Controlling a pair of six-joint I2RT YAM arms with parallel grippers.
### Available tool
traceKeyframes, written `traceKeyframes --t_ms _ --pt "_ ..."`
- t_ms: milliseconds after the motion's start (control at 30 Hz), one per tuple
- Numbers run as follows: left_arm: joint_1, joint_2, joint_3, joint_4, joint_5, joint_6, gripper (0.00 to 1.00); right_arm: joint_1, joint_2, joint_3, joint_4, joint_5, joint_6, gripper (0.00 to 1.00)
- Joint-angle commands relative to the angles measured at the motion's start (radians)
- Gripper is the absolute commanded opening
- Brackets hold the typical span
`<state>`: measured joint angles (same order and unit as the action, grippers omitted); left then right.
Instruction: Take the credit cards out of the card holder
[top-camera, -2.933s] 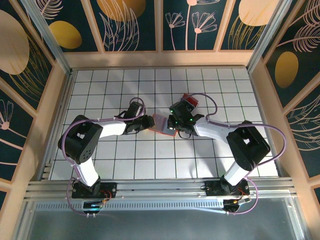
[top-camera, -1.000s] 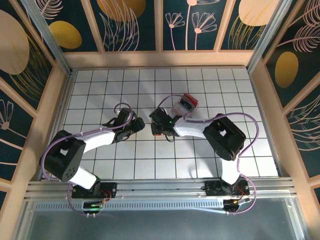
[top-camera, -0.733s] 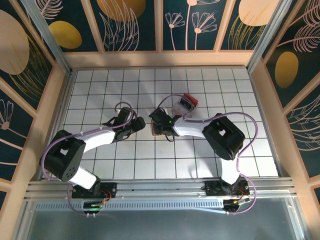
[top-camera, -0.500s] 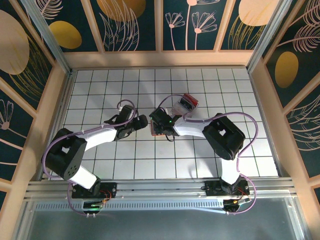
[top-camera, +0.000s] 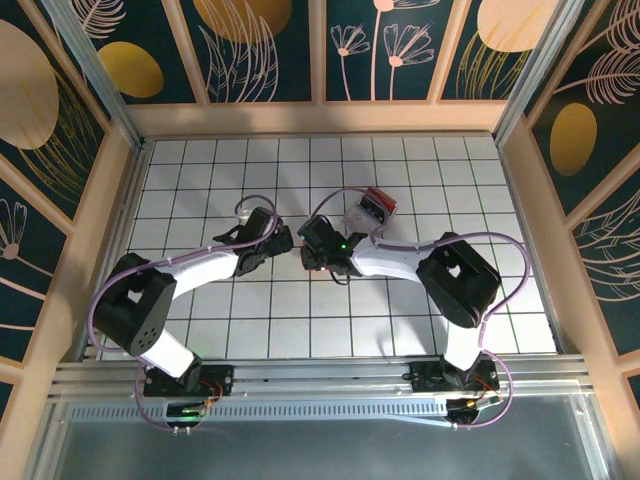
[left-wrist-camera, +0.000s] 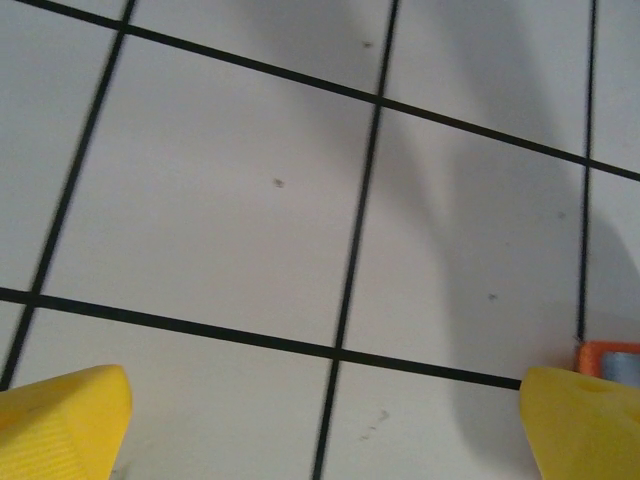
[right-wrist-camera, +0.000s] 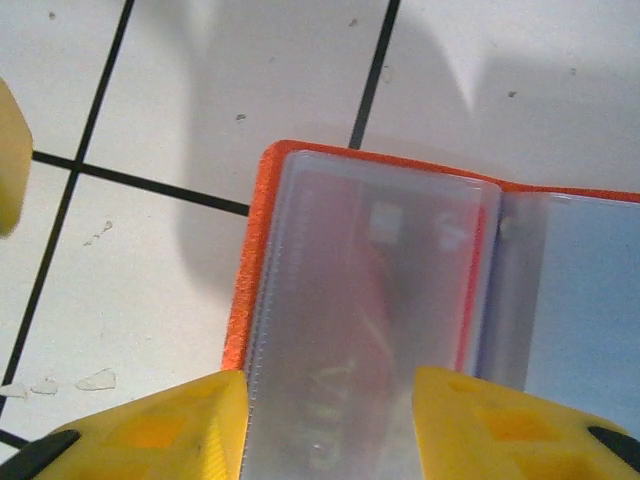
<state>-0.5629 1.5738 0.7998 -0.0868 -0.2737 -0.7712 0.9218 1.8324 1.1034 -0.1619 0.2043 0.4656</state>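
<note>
The left end effector (left-wrist-camera: 325, 425) is hanging wide open over bare white tiles of the table (top-camera: 250, 170), with nothing sitting between its yellow fingers. The card holder (right-wrist-camera: 370, 300) is lying opened flat near the centre of the top view, filling the lower right of the right wrist view, and a red card (right-wrist-camera: 385, 290) is showing through its clear sleeve. The right end effector (right-wrist-camera: 330, 410) is hovering right over that sleeve with its fingers standing partly apart, and they are not pinching anything.
</note>
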Motion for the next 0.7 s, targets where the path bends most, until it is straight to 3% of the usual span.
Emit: traceKeyframes --t_ms 0,200,367,500,667 --pt "0.022 -0.035 -0.025 0.009 -0.012 -0.023 0.99 0.011 0.038 0.039 -0.020 0.047 -0.027 0.51" --pt "0.026 -0.046 -0.038 0.016 -0.007 -0.022 0.99 0.009 0.088 0.046 -0.052 0.082 -0.025 0.58" --pt "0.027 -0.043 -0.045 0.026 0.010 -0.025 0.99 0.009 0.098 0.024 -0.045 0.080 -0.007 0.57" --pt "0.027 -0.038 -0.040 0.023 0.014 -0.022 0.99 0.005 0.084 0.000 -0.018 0.049 0.006 0.52" --pt "0.027 -0.035 -0.036 0.021 0.018 -0.016 0.99 -0.010 0.075 -0.028 0.005 -0.001 0.031 0.37"
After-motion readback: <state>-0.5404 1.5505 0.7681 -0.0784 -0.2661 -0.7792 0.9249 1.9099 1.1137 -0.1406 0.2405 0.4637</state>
